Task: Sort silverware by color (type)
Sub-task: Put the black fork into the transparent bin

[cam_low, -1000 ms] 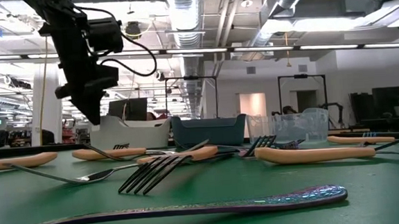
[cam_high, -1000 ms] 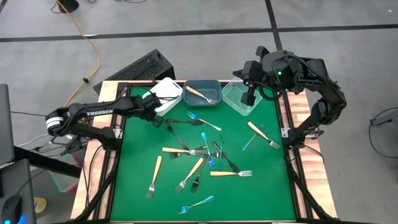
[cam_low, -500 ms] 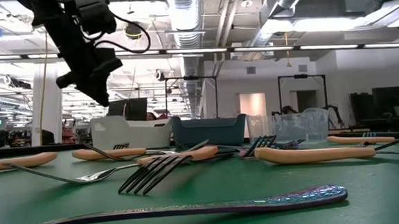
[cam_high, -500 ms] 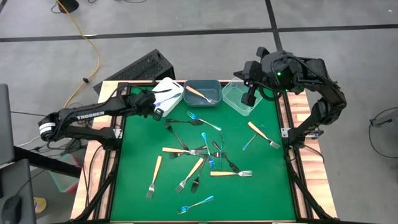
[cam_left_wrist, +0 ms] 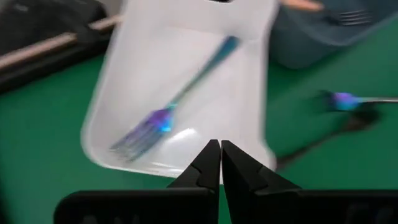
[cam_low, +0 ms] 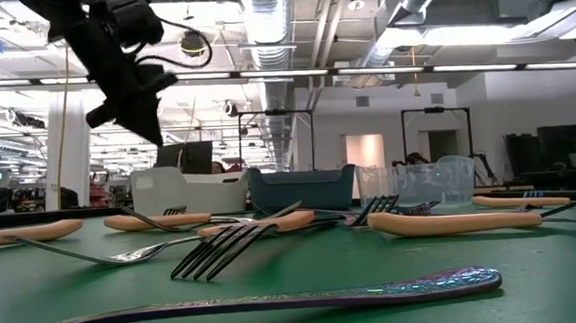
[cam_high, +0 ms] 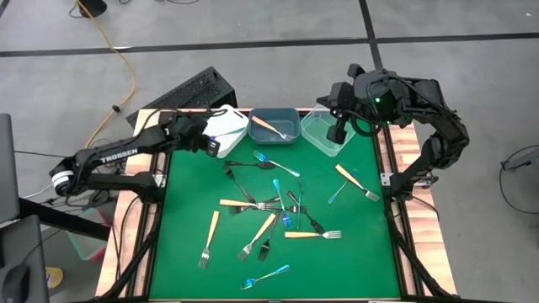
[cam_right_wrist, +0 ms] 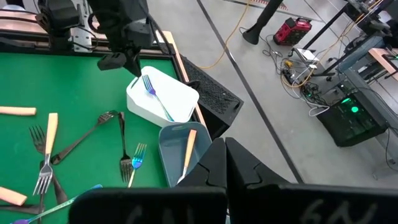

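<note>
The silverware lies scattered flat on the green mat: forks with blue, yellow-orange and black handles. One blue fork rests in the white bin, and one yellow-handled piece lies in the grey-blue bin. My left gripper hangs shut and empty above the white bin's near edge, raised off the mat; its fingers are closed together. My right gripper waits shut over the clear bin, and its wrist view shows it holding nothing.
The three bins stand in a row along the mat's far edge. A wooden frame borders the mat. A black speaker-like box lies beyond the far-left corner. The near left part of the mat holds few pieces.
My left gripper has risen and moved toward the far edge, from over the mat beside the white bin to above the bin's near edge.
</note>
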Controlling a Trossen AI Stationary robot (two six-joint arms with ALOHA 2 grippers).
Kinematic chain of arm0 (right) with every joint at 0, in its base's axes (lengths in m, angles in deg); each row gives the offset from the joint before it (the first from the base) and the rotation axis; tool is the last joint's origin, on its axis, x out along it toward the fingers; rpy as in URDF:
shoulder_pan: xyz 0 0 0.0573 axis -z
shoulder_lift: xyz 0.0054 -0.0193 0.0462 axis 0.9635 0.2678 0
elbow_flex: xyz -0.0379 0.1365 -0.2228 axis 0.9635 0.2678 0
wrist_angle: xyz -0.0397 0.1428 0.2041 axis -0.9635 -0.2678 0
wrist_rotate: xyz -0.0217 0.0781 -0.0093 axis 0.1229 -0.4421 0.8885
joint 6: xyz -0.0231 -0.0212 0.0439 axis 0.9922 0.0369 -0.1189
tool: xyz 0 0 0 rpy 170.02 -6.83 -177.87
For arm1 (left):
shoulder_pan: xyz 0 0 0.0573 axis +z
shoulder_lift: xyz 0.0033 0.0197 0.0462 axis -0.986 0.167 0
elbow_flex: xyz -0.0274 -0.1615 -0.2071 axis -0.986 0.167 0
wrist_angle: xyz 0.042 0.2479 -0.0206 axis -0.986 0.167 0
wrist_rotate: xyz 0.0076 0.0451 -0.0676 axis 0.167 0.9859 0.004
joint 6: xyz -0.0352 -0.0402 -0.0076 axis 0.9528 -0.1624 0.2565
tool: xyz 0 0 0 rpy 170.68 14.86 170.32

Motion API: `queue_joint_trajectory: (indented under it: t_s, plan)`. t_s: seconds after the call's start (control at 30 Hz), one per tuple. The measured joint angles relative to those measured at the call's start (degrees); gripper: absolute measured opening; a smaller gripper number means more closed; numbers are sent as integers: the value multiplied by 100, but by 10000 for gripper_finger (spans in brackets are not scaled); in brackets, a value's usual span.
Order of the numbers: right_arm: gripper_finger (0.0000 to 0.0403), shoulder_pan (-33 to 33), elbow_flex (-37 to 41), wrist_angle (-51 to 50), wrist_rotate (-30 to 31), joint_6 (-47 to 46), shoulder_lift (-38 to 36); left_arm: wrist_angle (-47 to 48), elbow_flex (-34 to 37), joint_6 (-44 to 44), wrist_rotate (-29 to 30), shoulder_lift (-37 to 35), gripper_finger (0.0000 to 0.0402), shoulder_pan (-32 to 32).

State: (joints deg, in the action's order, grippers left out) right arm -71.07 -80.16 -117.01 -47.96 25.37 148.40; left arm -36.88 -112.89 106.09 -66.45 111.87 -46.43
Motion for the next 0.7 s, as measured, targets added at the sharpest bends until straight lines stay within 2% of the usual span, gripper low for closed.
queue_joint_trajectory:
  t_s: [0.13,0.27,0.33,0.53,0.7]
  plan:
    - [13,16,0,0,0,-25,0,-2,-583,-10,-855,-158,0,2]
    - [24,59,0,-170,-53,-246,0,-190,-1492,-261,-1781,-362,0,-37]
    - [28,61,0,-430,-240,-446,-1,-324,-2019,-490,-2052,-495,0,-141]
    - [30,-39,395,-1285,-672,-1359,-4,-431,-3206,-1329,-2007,-908,0,-776]
    - [28,-268,1639,-1328,-680,-2154,-191,-354,-3223,-1456,-1666,-1381,0,-1321]
